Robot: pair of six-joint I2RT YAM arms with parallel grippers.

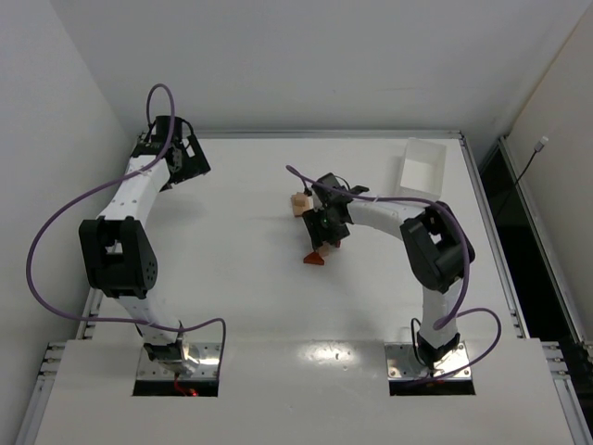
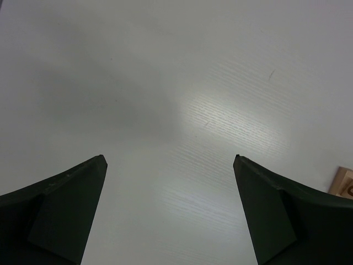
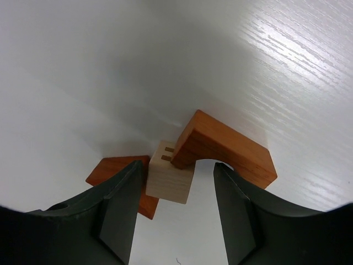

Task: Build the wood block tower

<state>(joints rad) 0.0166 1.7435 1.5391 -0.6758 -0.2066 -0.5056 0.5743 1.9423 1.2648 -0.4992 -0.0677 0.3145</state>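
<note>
Your right claw [image 3: 177,167] stands part-open, jaws straddling a light-tan wooden cube [image 3: 170,178]. One finger [image 3: 118,210] sits against or just beside the cube's side and the other stands apart w/ a gap, so no grip. Your left claw [image 2: 170,157] is spread wide over the tabletop at far left, holding nothing.

Surface: white matt table [image 1: 232,278] w/ faint grain, metal rail round the edge. White walls at back and sides; dark gap beyond the rt rail. Purple cables run along both arms.

Wood block tower [image 1: 316,259]: begun. Other pieces lie as a loose cluster nr table centre, under the rt claw.
- A reddish-brown wooden arch block [image 3: 231,149] leans one leg on the cube's top.
- A reddish-brown flat wooden wedge [image 3: 113,172] lies beside the cube, partly behind the finger.
- A second light-tan wooden block [image 1: 298,204] sits just beyond, apart, with a small tan block standing on it.

Container: white rectangular tray [image 1: 417,188], far rt, well apart from the blocks.

Markings: two small dark slots on the cube's top face, not readable as writing.
</note>
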